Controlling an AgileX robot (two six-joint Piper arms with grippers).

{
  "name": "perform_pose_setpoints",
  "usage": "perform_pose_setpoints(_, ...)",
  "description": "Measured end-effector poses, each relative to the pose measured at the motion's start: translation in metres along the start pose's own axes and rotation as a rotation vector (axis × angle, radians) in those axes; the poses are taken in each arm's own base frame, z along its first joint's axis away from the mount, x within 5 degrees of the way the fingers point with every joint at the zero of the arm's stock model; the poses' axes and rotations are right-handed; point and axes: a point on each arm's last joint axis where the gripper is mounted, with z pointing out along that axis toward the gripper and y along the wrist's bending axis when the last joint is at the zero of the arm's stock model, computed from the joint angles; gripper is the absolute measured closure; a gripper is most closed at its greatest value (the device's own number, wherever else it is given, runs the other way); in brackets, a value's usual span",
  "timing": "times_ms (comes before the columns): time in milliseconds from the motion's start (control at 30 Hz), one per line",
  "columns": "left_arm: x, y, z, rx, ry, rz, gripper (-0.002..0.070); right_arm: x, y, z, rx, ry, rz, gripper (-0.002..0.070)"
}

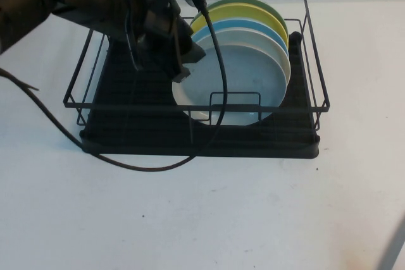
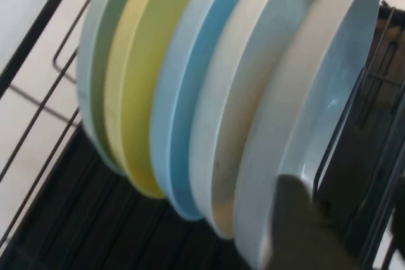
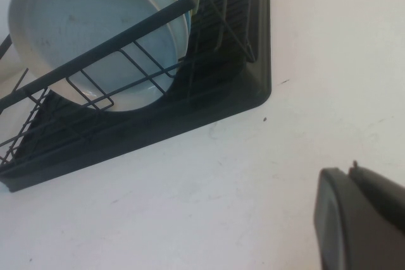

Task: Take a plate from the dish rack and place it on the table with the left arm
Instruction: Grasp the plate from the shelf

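The dish rack [image 1: 304, 109] stands on the white table [image 1: 202, 219] and holds several upright plates. The pale grey plate [image 1: 237, 80] is the front one, leaning on the white plate [image 1: 286, 61] behind it; it also shows in the left wrist view [image 2: 329, 93] and the right wrist view [image 3: 76, 23]. My left arm reaches into the rack from the left. My left gripper [image 1: 188, 62] is open at the grey plate's upper left rim, with one finger [image 2: 304, 226] over the rim's outer side. My right gripper [image 3: 357, 219] hovers over the bare table, right of the rack.
Behind the white plate stand a brighter blue plate [image 1: 253, 24], a yellow-green plate [image 1: 247, 12] and a pale green plate [image 1: 237, 0]. A black cable [image 1: 145, 167] loops over the rack's front edge onto the table. The rack's left half holds no plates.
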Motion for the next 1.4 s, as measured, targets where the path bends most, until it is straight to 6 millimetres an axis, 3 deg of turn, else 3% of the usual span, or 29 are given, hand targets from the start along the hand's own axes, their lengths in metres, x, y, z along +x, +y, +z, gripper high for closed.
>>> perform_pose_setpoints(100, -0.001, 0.0, 0.013, 0.016, -0.033, 0.02, 0.0211, 0.0, 0.0, 0.0, 0.0, 0.0, 0.0, 0.0696)
perform_pose_setpoints(200, -0.004, 0.001, 0.019, 0.014, -0.083, 0.055, 0.0155, 0.0, 0.0, 0.0, 0.0, 0.0, 0.0, 0.0696)
perform_pose_setpoints(533, -0.008, -0.003, 0.045, 0.055, -0.203, 0.145, 0.0227, 0.0, 0.0, 0.0, 0.0, 0.0, 0.0, 0.0696)
perform_pose_setpoints(800, 0.005, 0.0, 0.076, 0.024, -0.187, 0.15, 0.024, 0.0, 0.0, 0.0, 0.0, 0.0, 0.0, 0.0696)
perform_pose_setpoints(867, 0.006, 0.001, 0.08, 0.014, -0.182, 0.145, 0.0271, 0.0, 0.0, 0.0, 0.0, 0.0, 0.0, 0.0696)
perform_pose_setpoints(933, 0.007, 0.002, 0.082, 0.008, -0.18, 0.144, 0.0347, 0.0, 0.0, 0.0, 0.0, 0.0, 0.0, 0.0696)
perform_pose_setpoints(1033, 0.007, 0.003, 0.082, -0.007, -0.18, 0.141, 0.0538, 0.0, 0.0, 0.0, 0.0, 0.0, 0.0, 0.0696)
perform_pose_setpoints(1100, 0.007, 0.004, 0.081, -0.018, -0.18, 0.154, 0.0603, 0.0, 0.0, 0.0, 0.0, 0.0, 0.0, 0.0696)
perform_pose_setpoints(1267, -0.001, 0.006, 0.065, -0.037, -0.197, 0.187, 0.061, 0.0, 0.0, 0.0, 0.0, 0.0, 0.0, 0.0696)
perform_pose_setpoints(1400, -0.026, 0.01, 0.017, -0.09, -0.27, 0.209, 0.0612, 0.0, 0.0, 0.0, 0.0, 0.0, 0.0, 0.0696)
